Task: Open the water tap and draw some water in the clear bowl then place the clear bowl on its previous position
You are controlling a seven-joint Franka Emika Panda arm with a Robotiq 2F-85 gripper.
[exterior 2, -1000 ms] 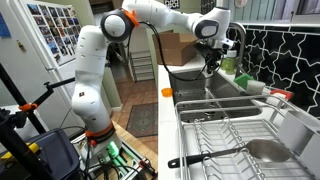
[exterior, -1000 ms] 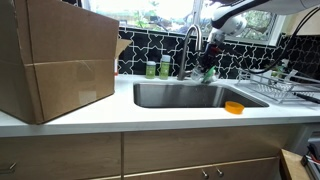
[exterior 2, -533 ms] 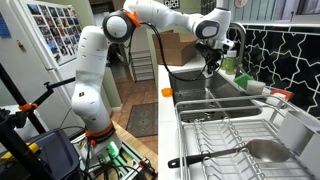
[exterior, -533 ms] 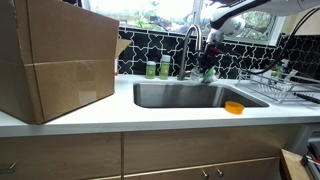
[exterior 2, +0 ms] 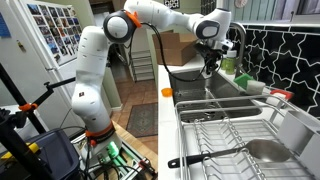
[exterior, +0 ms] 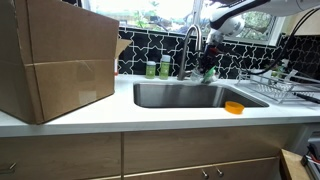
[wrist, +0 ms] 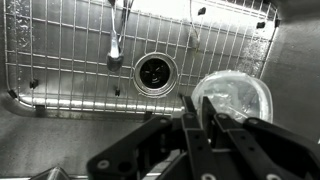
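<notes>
- While the gripper (wrist: pixel 200 103) hangs over the steel sink (wrist: pixel 40 140), its jaws pinch tight on the rim of the clear bowl (wrist: pixel 238 95), which the wrist view shows just beside the drain (wrist: pixel 153 70).
- Water tap (exterior: pixel 190 42) arches close beside the gripper; the labels on the green bottles (exterior: pixel 158 68) are too small to read.
- Open basin lies toward the cardboard box (exterior: pixel 55 60), which sits at the counter edge.

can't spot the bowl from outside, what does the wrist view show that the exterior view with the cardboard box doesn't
Only the wrist view: the clear bowl, seen over the wire grid in the sink, right of the drain, its rim by the tips of the hand. Only the exterior view: the cardboard box, green bottles, orange dish and dish rack. Both: the sink and the shut hand.
</notes>
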